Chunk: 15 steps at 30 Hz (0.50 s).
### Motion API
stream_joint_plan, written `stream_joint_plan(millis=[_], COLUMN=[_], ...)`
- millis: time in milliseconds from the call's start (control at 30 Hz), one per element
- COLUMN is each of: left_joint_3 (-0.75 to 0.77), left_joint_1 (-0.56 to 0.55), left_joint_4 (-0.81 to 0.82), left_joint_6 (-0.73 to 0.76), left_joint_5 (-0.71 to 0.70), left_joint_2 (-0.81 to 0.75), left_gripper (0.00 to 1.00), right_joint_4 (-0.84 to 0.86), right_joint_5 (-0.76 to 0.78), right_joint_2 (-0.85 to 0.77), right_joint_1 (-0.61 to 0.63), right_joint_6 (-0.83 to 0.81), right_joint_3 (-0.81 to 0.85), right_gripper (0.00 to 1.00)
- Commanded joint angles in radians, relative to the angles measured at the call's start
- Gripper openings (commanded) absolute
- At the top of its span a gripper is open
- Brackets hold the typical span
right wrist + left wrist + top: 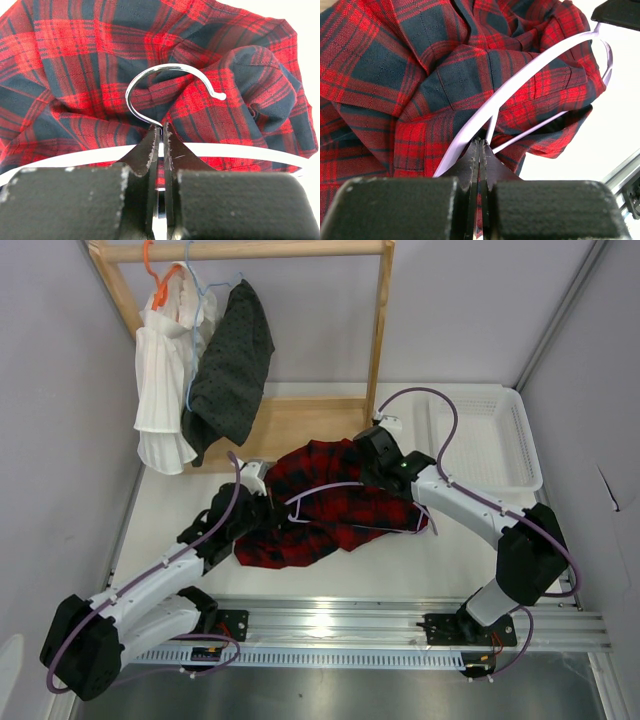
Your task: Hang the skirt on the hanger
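Note:
The red-and-black checked skirt [318,512] lies bunched on the white table between the two arms. The lilac hanger [322,490] lies across it, partly under the cloth. My left gripper [264,512] is at the skirt's left edge; in the left wrist view it [480,146] is shut on a fold of the skirt [440,75], with the hanger's arm [520,80] passing just beside the fingertips. My right gripper [376,456] is a little right of the skirt's middle; in the right wrist view it [161,131] is shut on the neck of the hanger's metal hook [165,70], above the lilac bar [240,149].
A wooden rack [380,320] stands at the back with a white pleated garment [165,370] on an orange hanger and a dark dotted garment [232,360] on a pale blue hanger. A white basket [490,440] sits at the back right. A metal rail [350,625] runs along the near edge.

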Motion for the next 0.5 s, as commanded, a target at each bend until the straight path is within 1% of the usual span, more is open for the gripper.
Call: stream_joint_plan(millis=[0, 200, 467], left_joint_3=[0.048, 0.068, 0.087], left_joint_1=[0.014, 0.017, 0.021], left_joint_4=[-0.004, 0.007, -0.001], left_joint_6=[0.019, 0.026, 0.028], left_joint_5=[0.01, 0.039, 0.03], left_joint_2=[-0.027, -0.004, 0.008], left_gripper=[0.0, 0.0, 0.0], right_joint_4=[0.047, 0.057, 0.034], right_joint_5=[-0.011, -0.02, 0.013], right_joint_2=[-0.051, -0.056, -0.054], right_joint_1=[-0.004, -0.003, 0.005], right_joint_6=[0.001, -0.002, -0.005], right_joint_3=[-0.003, -0.016, -0.016], right_gripper=[0.0, 0.0, 0.0])
